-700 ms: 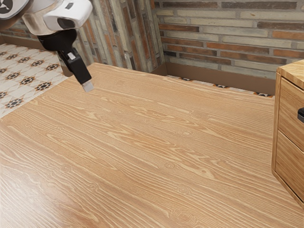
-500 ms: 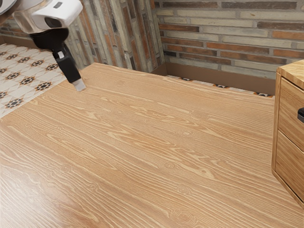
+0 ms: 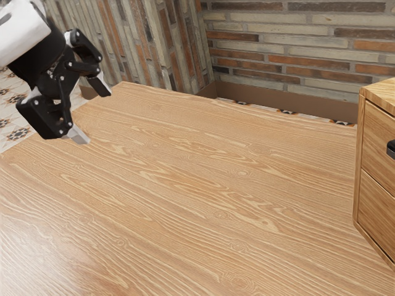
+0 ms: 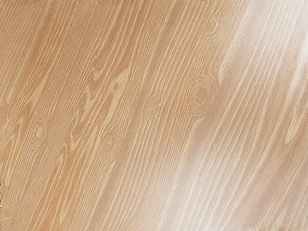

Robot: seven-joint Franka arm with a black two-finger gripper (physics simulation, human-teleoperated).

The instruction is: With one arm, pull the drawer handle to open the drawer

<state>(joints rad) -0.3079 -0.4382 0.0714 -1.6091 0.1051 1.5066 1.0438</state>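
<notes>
A light wooden drawer cabinet (image 3: 376, 179) stands at the exterior view's right edge, with two drawer fronts facing the table. The upper drawer's black handle (image 3: 391, 148) shows partly at the frame's edge, and that drawer front sits flush with the cabinet. My gripper (image 3: 88, 111) hangs far away at the exterior view's left, just above the table's far left corner. It is open with nothing between its fingers: one fingertip (image 3: 78, 137) is low, the other higher. The wrist view looks down on bare wood grain of the table (image 4: 154, 115).
The wide wooden table top (image 3: 197, 185) stretches between my hand and the cabinet. A brick wall (image 3: 296, 43) runs behind it, and patterned floor tiles (image 3: 12, 129) lie past the table's left edge.
My hand has swung left and down toward the table's left corner and has turned, so both fingers now show spread apart. The cabinet has not moved.
</notes>
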